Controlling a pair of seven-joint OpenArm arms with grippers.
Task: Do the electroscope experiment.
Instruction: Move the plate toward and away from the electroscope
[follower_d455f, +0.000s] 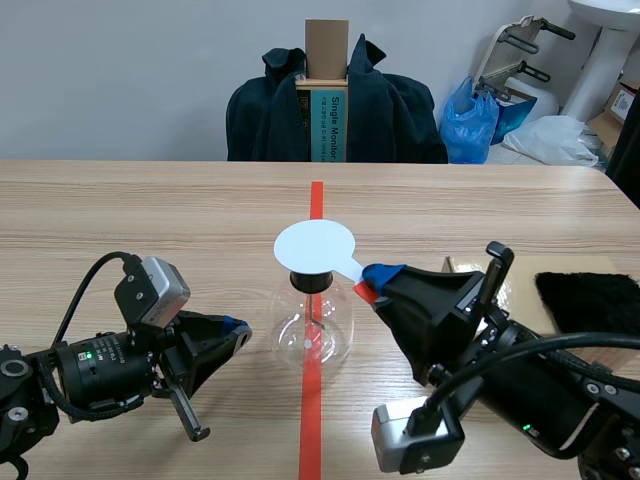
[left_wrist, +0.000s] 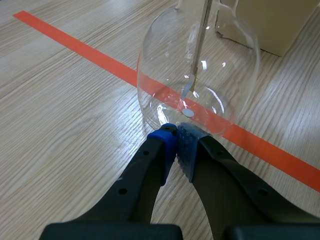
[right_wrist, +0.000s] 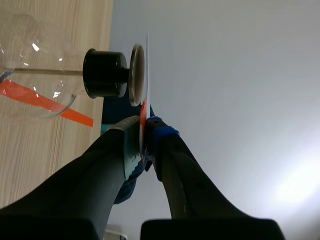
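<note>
A clear glass electroscope flask (follower_d455f: 312, 328) with a black stopper (follower_d455f: 311, 282) stands on the red tape line at the table's middle. A round white plate (follower_d455f: 315, 246) with a short handle is held just above the flask's metal top disc (right_wrist: 137, 75). My right gripper (follower_d455f: 372, 280) is shut on that handle and comes in from the flask's right; the wrist view shows the thin plate (right_wrist: 147, 65) edge-on between the pads. My left gripper (follower_d455f: 238, 328) is shut on nothing, low above the table, its tips (left_wrist: 176, 136) just short of the flask's left side. Inside hang a rod (left_wrist: 199, 45) and a small foil leaf (left_wrist: 188, 113).
A cardboard box (follower_d455f: 590, 268) with a black fur cloth (follower_d455f: 590, 302) lies at the right, behind my right arm. A chair with a dark jacket (follower_d455f: 335, 105) stands across the table, a blue bag (follower_d455f: 472, 120) beside it. Bare wood lies left of the flask.
</note>
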